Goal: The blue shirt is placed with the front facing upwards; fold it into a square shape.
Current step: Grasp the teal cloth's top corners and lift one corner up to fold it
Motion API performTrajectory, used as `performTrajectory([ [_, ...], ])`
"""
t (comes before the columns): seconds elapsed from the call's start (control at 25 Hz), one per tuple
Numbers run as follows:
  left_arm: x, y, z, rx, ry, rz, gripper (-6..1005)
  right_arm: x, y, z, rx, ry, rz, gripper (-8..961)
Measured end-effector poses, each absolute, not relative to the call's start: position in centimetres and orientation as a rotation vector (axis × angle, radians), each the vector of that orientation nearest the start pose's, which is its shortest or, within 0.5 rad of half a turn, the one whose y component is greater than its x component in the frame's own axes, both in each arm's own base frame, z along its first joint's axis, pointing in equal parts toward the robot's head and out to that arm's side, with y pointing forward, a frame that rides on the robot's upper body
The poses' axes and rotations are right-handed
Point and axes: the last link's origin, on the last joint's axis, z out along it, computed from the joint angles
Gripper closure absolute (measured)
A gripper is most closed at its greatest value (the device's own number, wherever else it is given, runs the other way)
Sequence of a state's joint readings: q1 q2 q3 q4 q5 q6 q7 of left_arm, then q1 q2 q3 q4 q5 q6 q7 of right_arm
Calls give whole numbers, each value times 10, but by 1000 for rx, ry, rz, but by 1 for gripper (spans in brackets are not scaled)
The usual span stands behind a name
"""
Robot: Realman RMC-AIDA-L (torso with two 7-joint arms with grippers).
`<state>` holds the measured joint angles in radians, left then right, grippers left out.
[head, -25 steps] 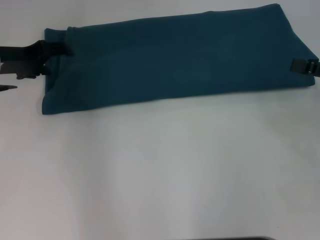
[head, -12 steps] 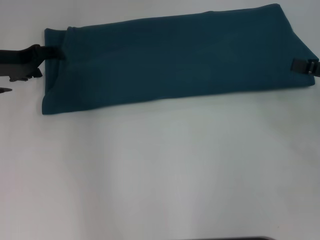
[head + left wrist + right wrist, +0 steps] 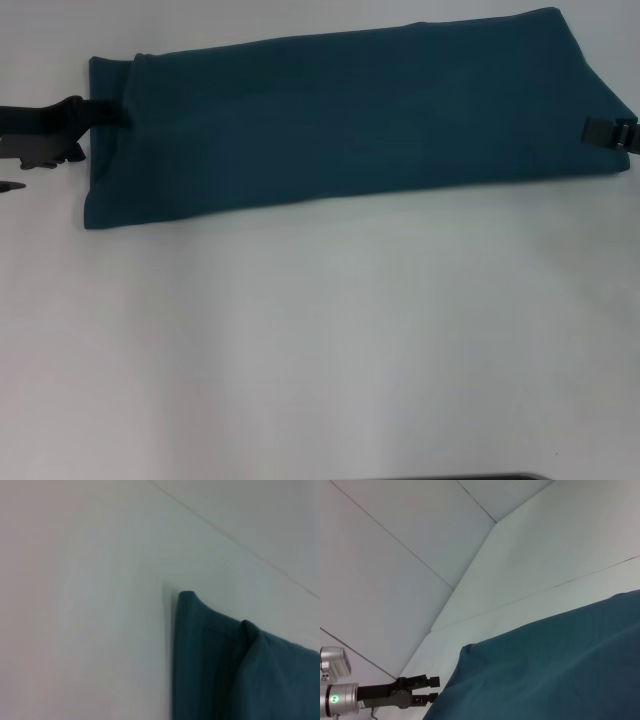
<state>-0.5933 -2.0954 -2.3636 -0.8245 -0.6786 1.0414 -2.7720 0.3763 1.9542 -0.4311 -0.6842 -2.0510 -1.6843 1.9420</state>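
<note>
The blue shirt point(image 3: 350, 115) is already folded into a long strip on the tabletop point(image 3: 320, 350); crosswise folds remain. The left gripper point(image 3: 105, 112) fingers are seen wide open at its end, grasping nothing; the state of the right gripper point(image 3: 600, 131) cannot be told.

You've got the blue shirt point(image 3: 350, 115) in soft matt cloth, smooth with faint creases, lying on a plain white matt surface point(image 3: 320, 340); the left hand point(image 3: 105, 113) looks like matt black plastic.

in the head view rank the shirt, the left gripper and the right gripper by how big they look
1. Shirt, by far the largest.
2. Left gripper, at the shirt's left end.
3. Right gripper, at the shirt's right end; it is cut off by the picture's edge, so its low rank is unsure.
</note>
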Motion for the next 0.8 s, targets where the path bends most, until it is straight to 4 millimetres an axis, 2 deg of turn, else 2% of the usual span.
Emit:
performTrajectory([
  [0.44, -302, 391, 15, -1749, -1863, -324, 124, 338, 288, 84, -2262, 1493, 859, 43],
  [0.8, -285, 390, 1, -1841, -1917, -280, 129, 338, 288, 84, -2261, 1491, 858, 44],
])
